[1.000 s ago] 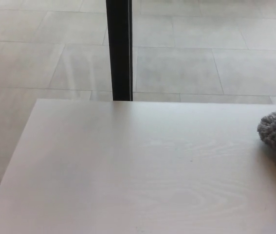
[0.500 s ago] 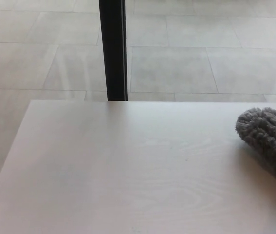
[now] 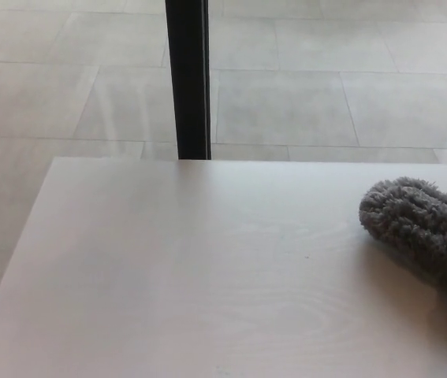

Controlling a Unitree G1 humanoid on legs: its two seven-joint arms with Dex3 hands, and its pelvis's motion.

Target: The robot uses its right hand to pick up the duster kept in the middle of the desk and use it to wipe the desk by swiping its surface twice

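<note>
Hand, right: out of the head view; whether its fingers are apart or together cannot be told.
Hand, left: likewise out of view, state unknown.
Duster [image 3: 424, 232]: grey, shaggy, oblong head lying at the right side of the table, running from its rounded near-centre end down and rightward to the picture's right edge, where it is cut off. With no hand visible, its place relative to a hand cannot be given; whatever carries it lies beyond that right edge.
Duster contact: underside appears to rest on or just over the table surface, with a soft shadow below and to its left.
Table [image 3: 191, 276]: pale wood-grain top filling the lower two thirds of the view.
Far edge: straight, running across the picture just below the post's foot; the duster's upper end lies near it but short of it.
Left edge: slants from the far-left corner down to the lower left of the picture.
Open room: whole surface left of the duster is bare, from the duster's rounded end across to the left edge.
Post [image 3: 188, 79]: dark, upright, standing behind the far edge, left of centre.
Floor [image 3: 325, 94]: large pale tiles beyond the table.
</note>
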